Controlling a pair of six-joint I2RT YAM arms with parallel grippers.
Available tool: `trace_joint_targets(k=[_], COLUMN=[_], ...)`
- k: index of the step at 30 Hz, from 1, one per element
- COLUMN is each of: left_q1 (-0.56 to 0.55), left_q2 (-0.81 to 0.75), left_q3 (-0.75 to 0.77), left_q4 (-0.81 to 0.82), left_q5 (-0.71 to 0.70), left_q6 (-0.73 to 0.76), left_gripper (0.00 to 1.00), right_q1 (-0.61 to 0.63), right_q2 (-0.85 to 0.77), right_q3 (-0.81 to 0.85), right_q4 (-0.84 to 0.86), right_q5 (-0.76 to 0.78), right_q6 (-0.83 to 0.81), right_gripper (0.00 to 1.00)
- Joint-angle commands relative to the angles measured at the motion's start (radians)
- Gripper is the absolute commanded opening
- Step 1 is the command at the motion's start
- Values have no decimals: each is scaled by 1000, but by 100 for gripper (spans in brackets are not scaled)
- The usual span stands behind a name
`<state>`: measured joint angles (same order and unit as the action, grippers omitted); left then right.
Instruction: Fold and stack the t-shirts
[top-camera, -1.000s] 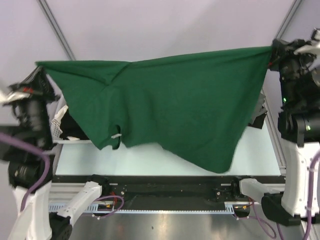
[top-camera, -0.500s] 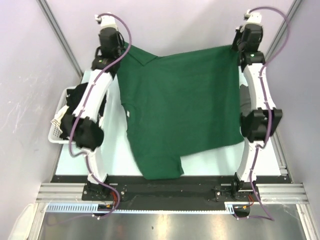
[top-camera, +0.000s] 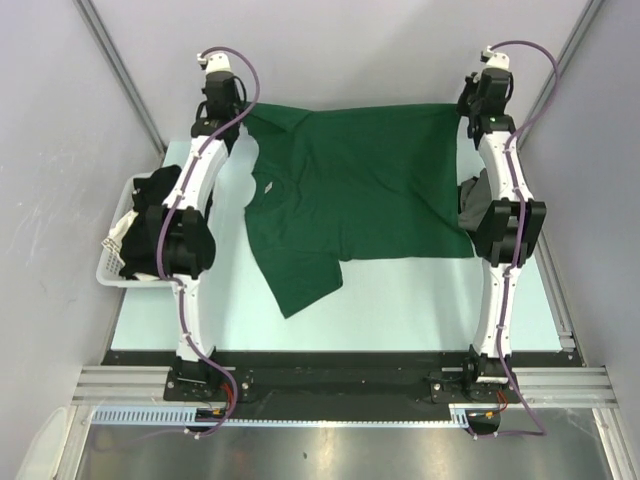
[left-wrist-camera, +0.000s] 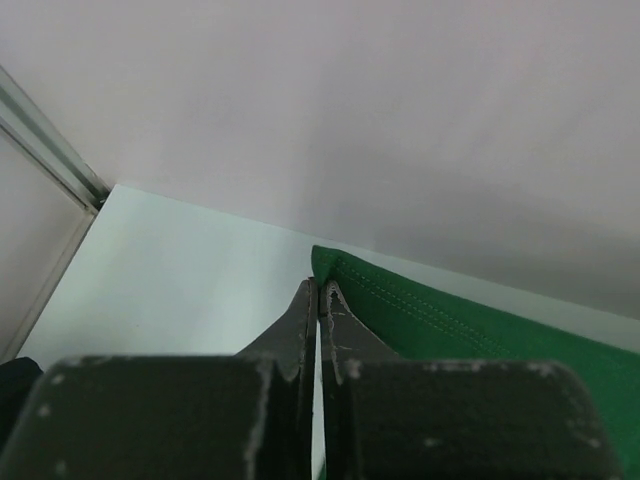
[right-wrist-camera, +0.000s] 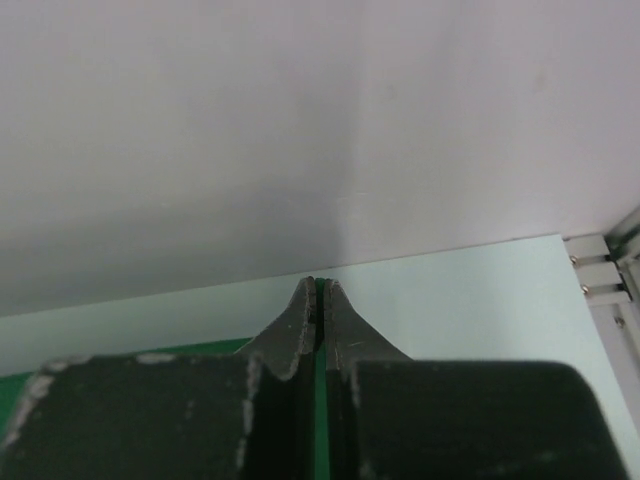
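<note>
Stretching across the far half of the desk (top-camera: 400, 300), the green shirt (top-camera: 370, 190) was held by its two far corners, one in each end effector. The left end effector (top-camera: 242, 110) was clamped shut on the far left corner, close to the back wall (top-camera: 350, 50). From its wrist camera the two fingers met tip to tip (left-wrist-camera: 318, 300), with the stitched hem of the green shirt (left-wrist-camera: 450, 320) running away from them to the right. The right end effector (top-camera: 465, 104) was likewise pinched shut on the far right corner. In its own view the tips (right-wrist-camera: 320, 298) were pressed together with a thin line of green cloth between them, and more of the green shirt (right-wrist-camera: 120, 362) showed low on the left.

Between the two grips the far hem ran nearly straight. The rest of the cloth spread toward me over the desk, with creases near the collar, where a small white label (top-camera: 268, 182) showed. One sleeve trailed nearest, pointing toward the arm bases.

At the left edge of the desk stood a white basket (top-camera: 110, 265) with black shirts (top-camera: 150, 195) heaped in it, partly hidden by the left arm. A grey shirt (top-camera: 469, 192) lay bunched just beside the right arm, touching the green shirt's right edge.
</note>
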<state>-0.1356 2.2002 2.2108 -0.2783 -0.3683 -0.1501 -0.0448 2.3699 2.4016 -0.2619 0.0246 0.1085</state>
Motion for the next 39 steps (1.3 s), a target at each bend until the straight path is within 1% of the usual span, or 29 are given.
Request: trace_joint_targets(k=[1, 2, 3, 4, 5, 6, 7, 8, 11, 12, 14, 17, 18, 20, 21, 22, 24, 25, 26, 27, 28, 29, 30, 31, 32, 34, 36, 38, 39], left_q1=[51, 53, 56, 59, 57, 57, 57, 57, 57, 57, 59, 56, 54, 39, 33, 25, 2, -8, -37, -54, -94, -116, -137, -178, -202, -242, -298, -346, -357], left_q2=[38, 49, 56, 64, 76, 78, 82, 81, 50, 35, -20, -100, -167, -244, -329, -371, -462, -549, -591, -630, -713, -750, -792, -854, -885, -930, -985, -1051, -1074], left_q3=[53, 53, 53, 56, 56, 56, 56, 56, 40, 15, -14, -120, -197, -293, -345, -458, -569, -673, -724, -819, -859, -899, -977, -1011, -1039, -1108, -1175, -1233, -1291], left_q4=[56, 54, 57, 59, 63, 67, 71, 71, 74, 77, 73, 68, 71, 73, 77, 82, 83, 82, 77, 70, 65, 53, 36, 25, 2, -77, -151, -163, -157], left_q5=[0, 3, 12, 40, 49, 66, 89, 104, 155, 166, 190, 233, 244, 268, 278, 288, 321, 333, 336, 336, 339, 330, 342, 353, 351, 393, 393, 398, 396], left_q6=[-37, -43, -55, -60, -63, -68, -72, -78, -85, -85, -97, -138, -146, -160, -166, -172, -198, -207, -227, -236, -247, -262, -279, -302, -324, -364, -390, -408, -419], left_gripper=[0, 7, 18, 30, 40, 40, 40, 40, 41, 40, 35, 30, 29, 26, 25, 24, 24, 25, 25, 26, 27, 27, 28, 29, 29, 30, 31, 31, 33], right_q1=[-7, -4, -3, -1, -1, 0, 2, 2, 6, 10, 14, 25, 26, 36, 39, 42, 42, 72, 88, 98, 121, 132, 146, 163, 187, 209, 227, 232, 233], right_q2=[31, 37, 44, 48, 46, 46, 46, 45, 31, 19, 0, -34, -47, -90, -107, -124, -185, -211, -262, -294, -323, -387, -420, -452, -519, -586, -677, -727, -774], right_q3=[57, 50, 44, 38, 30, 25, 22, 22, 24, 22, 19, 16, 11, 2, -4, -22, -54, -105, -134, -175, -246, -292, -332, -369, -450, -524, -610, -666, -679], right_q4=[124, 128, 133, 136, 136, 139, 139, 138, 133, 130, 122, 99, 95, 73, 64, 53, 23, 15, 3, -2, -11, -14, -19, -20, -19, -22, -25, -40, -48], right_q5=[-3, 9, 17, 26, 29, 26, 23, 24, 29, 29, 31, 47, 51, 37, 37, 37, 43, 61, 69, 78, 102, 115, 142, 153, 165, 186, 198, 199, 199], right_q6=[-6, -6, -7, -10, -19, -21, -24, -26, -38, -39, -44, -56, -53, -52, -44, -30, -18, -15, -18, -23, -36, -47, -58, -70, -91, -98, -90, -70, -52], right_gripper=[0, 0, 1, 7, 16, 23, 25, 30, 37, 38, 41, 49, 50, 50, 50, 50, 50, 50, 50, 50, 50, 50, 50, 50, 50, 51, 51, 52, 52])
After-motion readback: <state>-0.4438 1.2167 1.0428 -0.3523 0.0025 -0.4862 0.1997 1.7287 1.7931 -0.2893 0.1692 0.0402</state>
